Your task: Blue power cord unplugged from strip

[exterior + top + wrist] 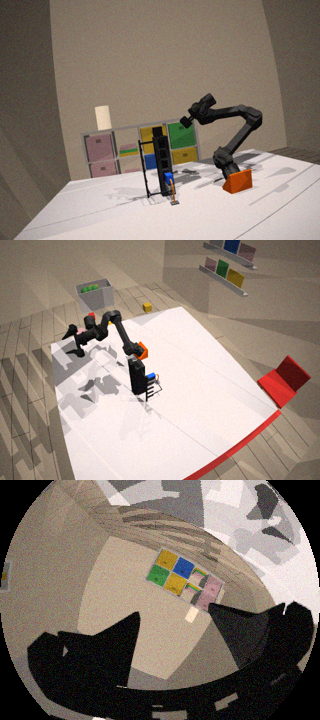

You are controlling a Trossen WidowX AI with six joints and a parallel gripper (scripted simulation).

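- Standing upright on the white table (186,420) (219,222): a tall black power strip (136,376) (158,167); a column of dark, square sockets shows on its face in the exterior view; thin black framing (146,397) (143,167) beside it.
- Plug (151,375) (168,178) is a small, boxy block, bright blue; it sits against the socket face near the strip's lower end, below the visible sockets, and sticks out from it; how deep its prongs go, cannot tell.
- Cord (158,376) (173,191) shows orange rather than blue – thin and smooth; it leaves the plug's outer side, bends over and drops to a small dark grey pad (174,203) on the table.
- Claw (64,345) (185,122) (175,611) wide open, nothing between the fingers; wrist view has a broad gap between the two dark tips, with the wall and cubby shelf (186,558) beyond.
- Arm (122,333) (239,136) bent, its claw up in the air and well apart from plug, cord and strip; orange wedge (144,354) (239,180) at its foot.
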